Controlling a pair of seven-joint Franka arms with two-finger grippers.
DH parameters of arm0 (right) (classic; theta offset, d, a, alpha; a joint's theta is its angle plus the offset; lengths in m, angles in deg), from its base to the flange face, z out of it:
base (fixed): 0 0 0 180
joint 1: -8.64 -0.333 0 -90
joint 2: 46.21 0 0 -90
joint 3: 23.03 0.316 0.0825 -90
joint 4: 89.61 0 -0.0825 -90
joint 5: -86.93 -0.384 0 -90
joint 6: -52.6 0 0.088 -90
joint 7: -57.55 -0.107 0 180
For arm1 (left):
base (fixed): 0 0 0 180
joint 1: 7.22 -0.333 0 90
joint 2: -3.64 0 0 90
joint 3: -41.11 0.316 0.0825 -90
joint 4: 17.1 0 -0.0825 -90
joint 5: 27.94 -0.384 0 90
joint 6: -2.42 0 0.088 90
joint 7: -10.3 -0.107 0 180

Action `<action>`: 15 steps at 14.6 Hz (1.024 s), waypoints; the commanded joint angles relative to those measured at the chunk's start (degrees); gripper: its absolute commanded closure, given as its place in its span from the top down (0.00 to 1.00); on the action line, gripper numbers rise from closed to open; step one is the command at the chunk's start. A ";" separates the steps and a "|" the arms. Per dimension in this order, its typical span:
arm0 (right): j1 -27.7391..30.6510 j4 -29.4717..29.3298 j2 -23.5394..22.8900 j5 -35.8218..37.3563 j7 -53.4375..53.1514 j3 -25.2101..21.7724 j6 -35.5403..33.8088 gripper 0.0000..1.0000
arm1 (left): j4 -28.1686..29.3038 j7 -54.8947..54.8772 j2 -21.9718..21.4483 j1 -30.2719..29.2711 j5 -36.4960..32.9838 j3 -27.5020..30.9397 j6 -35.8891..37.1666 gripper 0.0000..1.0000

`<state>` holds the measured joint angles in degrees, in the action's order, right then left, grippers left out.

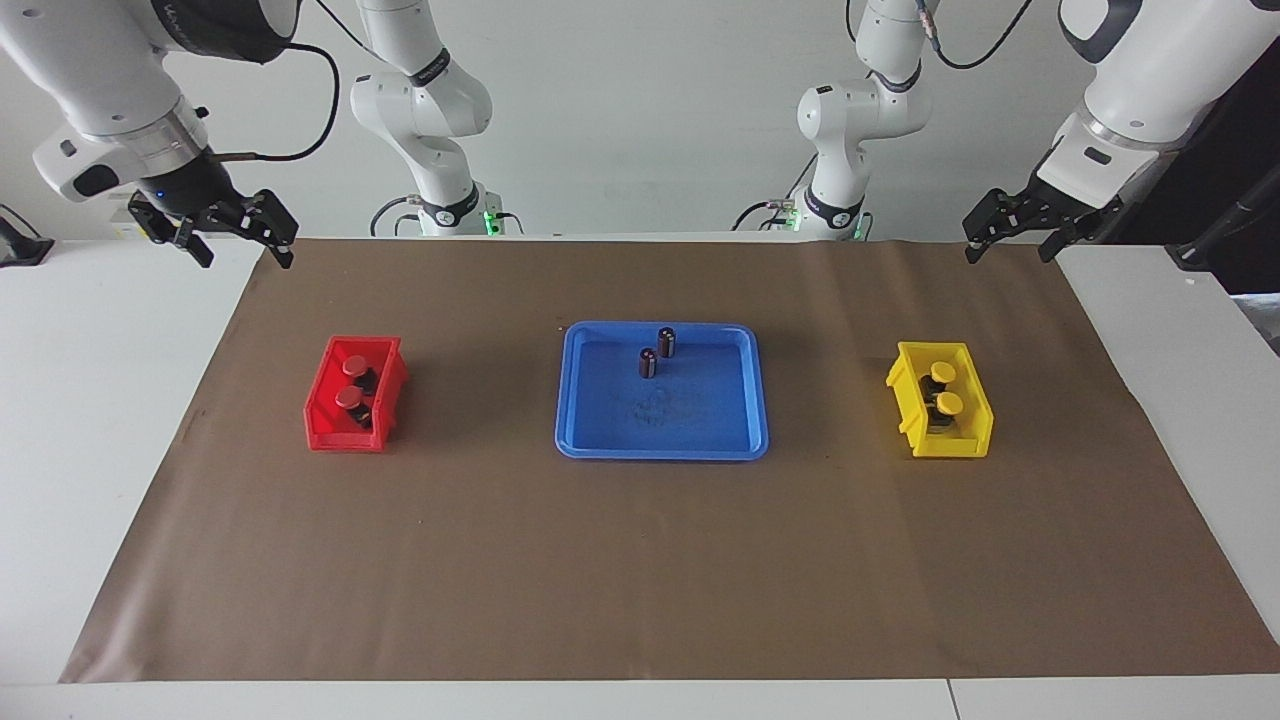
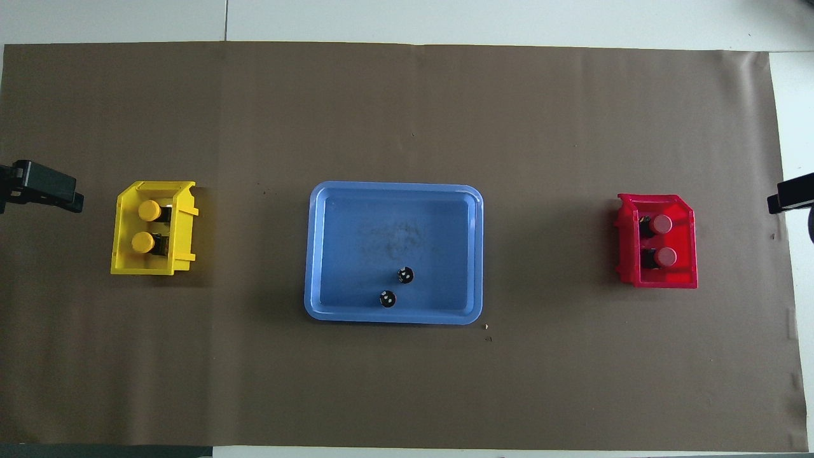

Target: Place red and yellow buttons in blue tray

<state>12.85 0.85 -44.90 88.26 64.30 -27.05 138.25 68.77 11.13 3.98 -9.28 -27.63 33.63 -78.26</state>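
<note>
Below my left gripper (image 1: 1010,232), fingers spread and empty, two yellow mushroom-cap buttons (image 1: 944,388) lie toward seven o'clock in the facing view; my right gripper (image 1: 232,232), likewise spread, waits.

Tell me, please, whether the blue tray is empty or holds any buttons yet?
No buttons yet, but not empty: the blue tray holds two dark cylinders, both upright, nearer the robots' edge.

facing: high, toward robots | overhead: steeply down | shared: table (image 1: 120,420)

blue tray (image 1: 570,400), red bin (image 1: 322,425), yellow bin (image 1: 975,425)
</note>
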 commanded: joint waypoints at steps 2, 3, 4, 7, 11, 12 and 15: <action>0.63 2.35 1.32 -0.28 1.43 -0.03 1.26 0.87 | 2.10 0.40 -1.65 -0.22 -0.22 -0.07 -1.33 1.00; 0.28 3.40 1.49 -0.28 1.26 -0.03 3.01 0.81 | 2.10 0.40 -1.65 -0.22 -0.22 -0.07 -1.33 1.00; 0.10 6.20 2.71 -0.28 1.17 0.06 5.38 0.78 | 2.10 0.40 -1.65 -0.22 -0.22 -0.07 -1.33 1.00; 0.10 14.91 4.66 -0.63 1.17 0.06 14.60 0.74 | 2.10 0.31 -1.65 -0.13 -0.22 -0.07 -1.33 1.00; -0.08 20.98 -0.59 -0.98 1.17 0.15 26.38 0.70 | 2.10 0.40 -1.65 -0.22 -0.22 -0.07 -1.33 1.00; 0.01 21.34 -2.09 -0.99 1.17 0.15 28.58 0.70 | 2.10 0.40 -1.65 -0.13 -0.22 -0.07 -1.33 1.00; -0.25 25.63 -3.77 -0.99 1.08 0.15 36.48 0.68 | 2.10 0.40 -1.65 -0.22 -0.22 -0.07 -1.33 1.00</action>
<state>12.68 23.32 -48.69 88.11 64.69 -26.99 170.29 68.78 11.13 3.98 -9.28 -27.63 33.63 -78.26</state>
